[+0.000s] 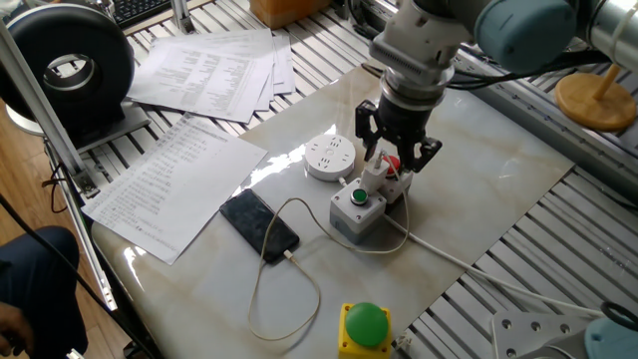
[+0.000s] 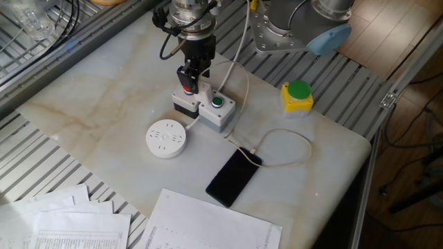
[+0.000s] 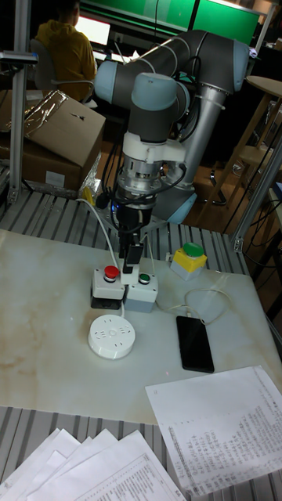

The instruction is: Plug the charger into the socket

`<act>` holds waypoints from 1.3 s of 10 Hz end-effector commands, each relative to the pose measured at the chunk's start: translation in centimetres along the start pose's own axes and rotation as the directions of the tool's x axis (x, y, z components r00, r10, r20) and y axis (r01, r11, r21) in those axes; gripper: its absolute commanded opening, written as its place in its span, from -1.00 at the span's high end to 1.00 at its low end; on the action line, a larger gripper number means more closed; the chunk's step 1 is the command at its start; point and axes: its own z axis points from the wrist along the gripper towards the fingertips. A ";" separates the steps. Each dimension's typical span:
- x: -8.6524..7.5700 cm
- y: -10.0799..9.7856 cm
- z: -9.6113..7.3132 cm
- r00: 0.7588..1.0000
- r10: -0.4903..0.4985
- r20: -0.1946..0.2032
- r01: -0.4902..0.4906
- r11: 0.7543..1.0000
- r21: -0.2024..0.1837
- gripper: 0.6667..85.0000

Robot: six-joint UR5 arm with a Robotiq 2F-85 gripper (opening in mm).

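Note:
The charger (image 1: 375,174) is a small white cube resting on top of the grey button boxes, also seen in the other fixed view (image 2: 203,90). Its thin white cable (image 1: 299,267) runs in a loop to a black smartphone (image 1: 259,224). My gripper (image 1: 396,150) hangs directly over the charger, open, with a finger on each side of it and the tips close to its top. The socket (image 1: 330,157) is a round white puck lying flat on the marble just left of the boxes, apart from the gripper (image 3: 130,252).
Two grey boxes stand side by side, one with a green button (image 1: 357,206) and one with a red button (image 3: 109,283). A yellow box with a green dome (image 1: 365,326) sits near the table's edge. Printed sheets (image 1: 169,179) lie beyond the phone.

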 end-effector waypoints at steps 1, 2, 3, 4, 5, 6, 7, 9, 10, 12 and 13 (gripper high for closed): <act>-0.8 0.1 0.1 0.999 0.019 0.032 -0.019 1.000 0.001 -0.30; -0.9 0.1 0.2 0.999 0.019 0.036 -0.019 1.000 0.002 -0.30; -1.0 0.1 0.3 0.999 0.022 0.041 -0.022 1.000 0.001 -0.30; -1.1 0.1 0.4 0.999 0.024 0.044 -0.024 1.000 0.001 -0.30; -1.2 0.1 0.5 0.999 0.025 0.046 -0.026 1.000 0.001 -0.29; -1.2 0.0 0.7 0.999 0.026 0.048 -0.026 1.000 0.003 -0.26; -1.2 0.0 0.7 0.998 0.027 0.048 -0.027 1.000 0.003 -0.23; -0.7 -0.5 0.6 0.998 0.060 0.030 -0.061 0.998 0.027 0.79; -0.6 -0.4 0.6 0.997 0.066 0.029 -0.067 0.998 0.022 0.98; -0.7 0.1 -0.6 0.995 0.095 0.036 -0.095 0.995 -0.006 0.98; -0.6 -0.2 -2.2 0.992 0.121 0.034 -0.121 0.993 -0.006 0.98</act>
